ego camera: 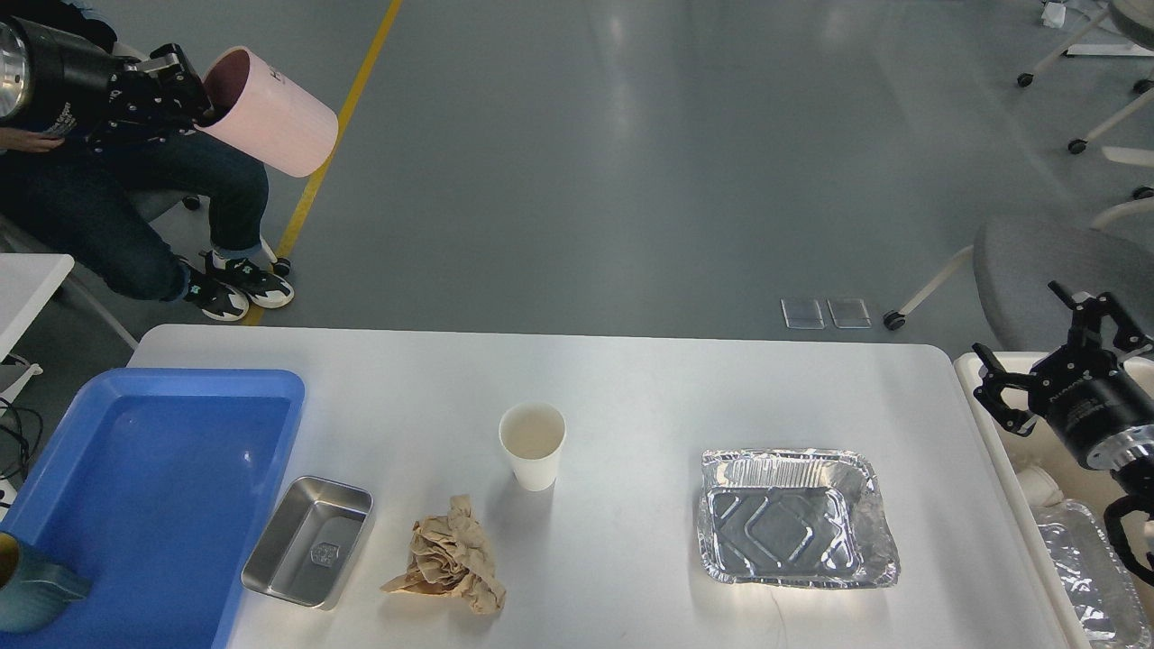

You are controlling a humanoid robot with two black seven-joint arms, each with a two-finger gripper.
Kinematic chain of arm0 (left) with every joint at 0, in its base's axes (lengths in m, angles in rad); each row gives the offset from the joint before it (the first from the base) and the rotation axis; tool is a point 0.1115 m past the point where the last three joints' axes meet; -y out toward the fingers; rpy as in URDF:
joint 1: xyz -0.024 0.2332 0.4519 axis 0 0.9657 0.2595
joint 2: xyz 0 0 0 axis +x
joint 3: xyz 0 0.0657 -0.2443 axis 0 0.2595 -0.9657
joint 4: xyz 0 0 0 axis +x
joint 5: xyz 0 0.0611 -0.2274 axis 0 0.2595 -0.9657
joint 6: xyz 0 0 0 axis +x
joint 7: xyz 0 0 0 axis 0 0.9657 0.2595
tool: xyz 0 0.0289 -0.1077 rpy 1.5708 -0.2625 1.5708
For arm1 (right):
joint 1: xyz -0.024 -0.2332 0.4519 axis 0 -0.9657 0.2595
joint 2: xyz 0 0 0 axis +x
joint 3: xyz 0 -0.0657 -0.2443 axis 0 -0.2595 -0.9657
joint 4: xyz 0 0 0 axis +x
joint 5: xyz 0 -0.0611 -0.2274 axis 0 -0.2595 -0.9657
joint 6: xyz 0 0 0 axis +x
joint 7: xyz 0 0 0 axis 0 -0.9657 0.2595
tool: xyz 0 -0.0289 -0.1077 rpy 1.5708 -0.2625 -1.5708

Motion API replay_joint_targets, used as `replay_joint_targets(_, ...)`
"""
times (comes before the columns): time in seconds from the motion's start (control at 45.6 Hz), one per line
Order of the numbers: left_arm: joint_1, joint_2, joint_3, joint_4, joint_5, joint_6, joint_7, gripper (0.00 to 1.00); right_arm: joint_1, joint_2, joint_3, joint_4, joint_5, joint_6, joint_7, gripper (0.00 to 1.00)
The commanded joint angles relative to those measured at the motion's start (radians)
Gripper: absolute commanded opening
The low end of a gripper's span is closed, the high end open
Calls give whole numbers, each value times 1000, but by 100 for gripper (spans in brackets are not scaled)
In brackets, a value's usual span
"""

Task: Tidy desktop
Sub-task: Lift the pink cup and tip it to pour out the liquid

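The left claw point(185, 90) pinches a pink cup point(270, 113) high above the floor, far from the counter point(631, 379), while the spread, empty right claw point(1055, 361) hovers nearer the foil tray point(798, 518), which lies down-left of it.

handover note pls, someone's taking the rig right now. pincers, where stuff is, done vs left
Left pincer: shut on pink cup, raised far left, off the desktop.
Right pincer: open, empty, over the bin.
Done: teal cup in blue tray; foil tray and a white item in the bin.
Left on desktop: steel tin, crumpled paper, paper cup, foil pan.
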Motion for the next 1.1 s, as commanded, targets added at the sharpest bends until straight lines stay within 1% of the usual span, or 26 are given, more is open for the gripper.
replay_joint_targets(0.0,-12,5,0,-1,2,-12,21,0,0,-1,5,3,0,-1,0,100)
replay_joint_targets(0.154,-12,26,5,-1,11,-18,41,0,0,-17,14,3,0,1,0,100)
replay_joint_targets(0.241,-11,54,25,-18,44,-18,36,0,0,-21,15,3,0,1,0,100)
replay_joint_targets(0.329,-9,95,31,-68,77,-18,36,0,0,-21,17,3,0,1,0,100)
replay_joint_targets(0.417,-3,169,29,-158,146,-18,36,0,0,-20,20,3,0,1,0,100)
replay_joint_targets(0.505,6,244,29,-287,206,-18,36,0,2,-20,20,3,0,1,0,100)
replay_joint_targets(0.549,15,298,29,-373,216,-18,36,0,2,-20,20,2,0,1,0,100)
replay_joint_targets(0.636,63,358,29,-493,220,-18,39,0,2,-18,20,3,0,2,0,100)
replay_joint_targets(0.724,114,416,28,-588,222,-18,41,0,2,-18,20,3,0,2,0,100)
replay_joint_targets(0.9,215,531,28,-731,226,-18,42,0,6,-20,20,2,0,2,0,100)
replay_joint_targets(1.075,296,599,26,-758,228,-18,39,0,12,-18,20,2,0,2,0,100)
